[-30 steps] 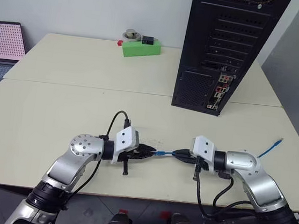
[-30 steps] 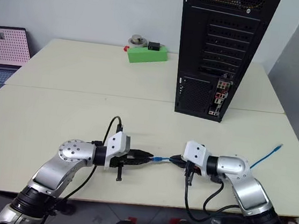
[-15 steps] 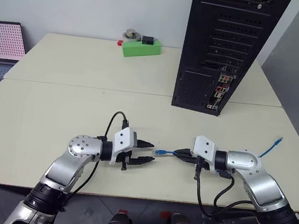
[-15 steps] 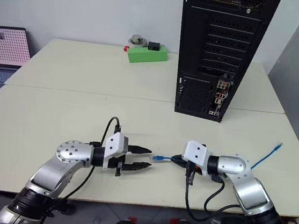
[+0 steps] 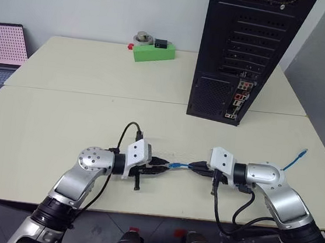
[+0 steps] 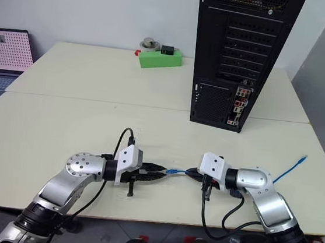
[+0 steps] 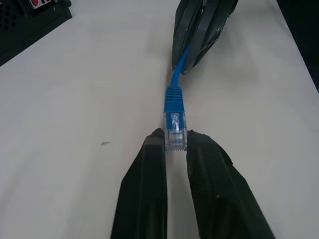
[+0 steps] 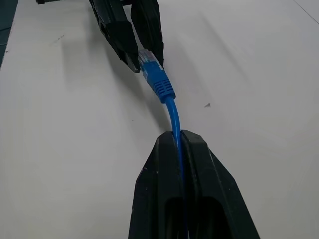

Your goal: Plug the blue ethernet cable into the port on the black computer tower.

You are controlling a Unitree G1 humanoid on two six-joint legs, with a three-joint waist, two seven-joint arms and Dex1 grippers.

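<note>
Over the table before the tower, right gripper clamps the cable behind its plug, which the left gripper pinches at the tip.

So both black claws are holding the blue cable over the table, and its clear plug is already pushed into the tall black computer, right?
Not quite. The clear plug is not in the black computer tower; the left wrist view shows it between the left gripper fingertips, away from the tower. The rest holds: the right gripper is shut on the blue ethernet cable above the table.
</note>
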